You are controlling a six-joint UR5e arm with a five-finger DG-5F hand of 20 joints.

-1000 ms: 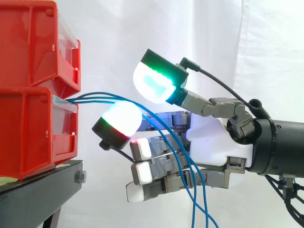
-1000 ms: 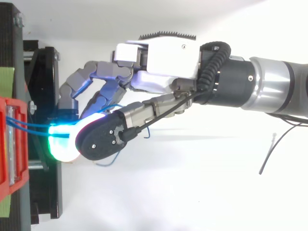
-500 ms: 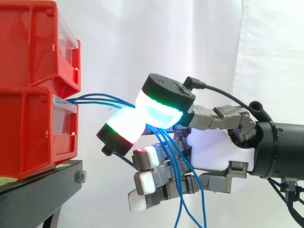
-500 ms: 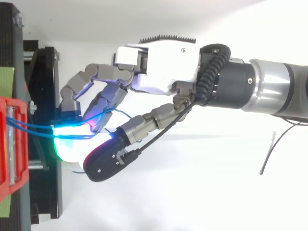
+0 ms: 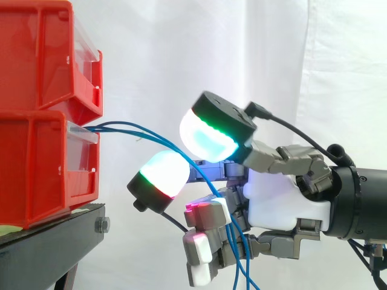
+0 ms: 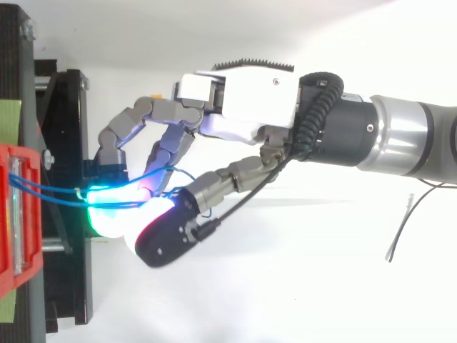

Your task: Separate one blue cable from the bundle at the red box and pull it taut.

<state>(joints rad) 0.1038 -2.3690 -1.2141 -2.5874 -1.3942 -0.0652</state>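
Side view: two red bins stacked at left on the black bench (image 5: pixel 54 241), with a white curtain (image 5: pixel 338 72) behind. The upper bin (image 5: pixel 36 54) sits on the lower bin (image 5: pixel 36 169).

Blue cables (image 5: pixel 124 125) leave the front lip of the lower bin as a close bundle of several strands. They arc rightward and downward in a soft curve, not a straight line.

The robot hand (image 5: pixel 284 199) comes in from the right, level with the lower bin and well clear of its front. It is closed loosely around the cable bundle. The strands pass through the gap between the upper green-and-cyan glowing pad (image 5: pixel 208 136) and the white-and-green pad (image 5: pixel 162 174) below it. They then drop between the curled lower fingers and the white palm and run out at the bottom edge. Whether the two glowing pads actually press the strands cannot be told from here.

Top view: the cables (image 6: pixel 53 191) run from the red bin (image 6: pixel 11 214) across the bench edge into the glow of the pads. The robot hand (image 6: pixel 243 96) has its fingers bent toward the bins. The strands lie side by side going in.
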